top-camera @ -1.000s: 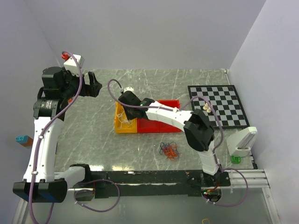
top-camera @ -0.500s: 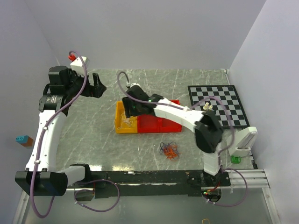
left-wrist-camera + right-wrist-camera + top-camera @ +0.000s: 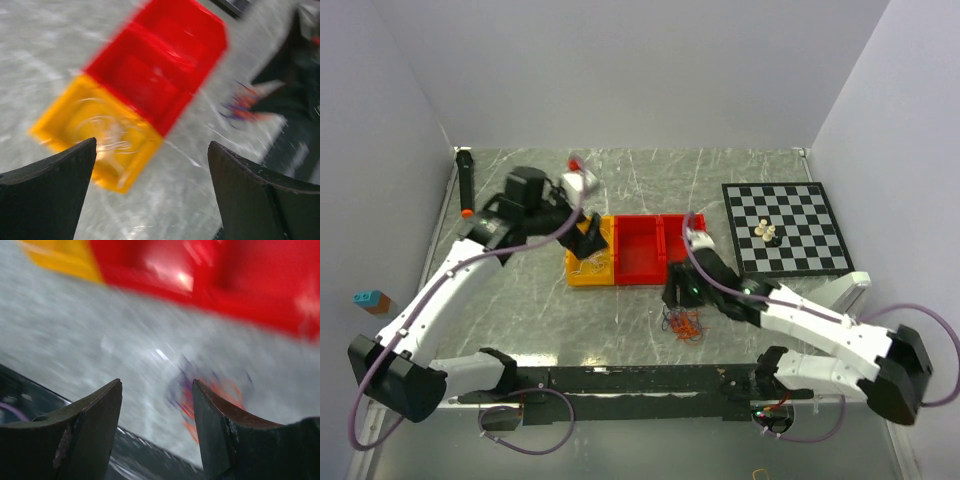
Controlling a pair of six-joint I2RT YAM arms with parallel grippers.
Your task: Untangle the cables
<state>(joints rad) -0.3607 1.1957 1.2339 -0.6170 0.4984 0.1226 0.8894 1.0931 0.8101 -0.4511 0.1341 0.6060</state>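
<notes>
A small clump of orange-red and purple-blue cables (image 3: 682,323) lies on the marble table in front of the red bins. It shows blurred in the right wrist view (image 3: 220,395) and in the left wrist view (image 3: 242,102). A white cable (image 3: 586,262) lies coiled in the yellow bin (image 3: 572,272), also seen in the left wrist view (image 3: 107,137). My right gripper (image 3: 678,293) hovers just behind the clump, open and empty (image 3: 156,390). My left gripper (image 3: 588,238) is open over the yellow bin's far side, with nothing between its fingers (image 3: 152,145).
Two red bins (image 3: 645,268) adjoin the yellow one. A chessboard (image 3: 800,250) with chess pieces (image 3: 766,233) lies at the right. A black pen-like stick (image 3: 465,180) lies at the far left, a white stand (image 3: 840,300) and a green item (image 3: 823,342) at the right front.
My right gripper has opened, left the yellow bin and swung down to the front, by the coloured clump. My left arm has reached right, from the far left corner to the yellow bin.
</notes>
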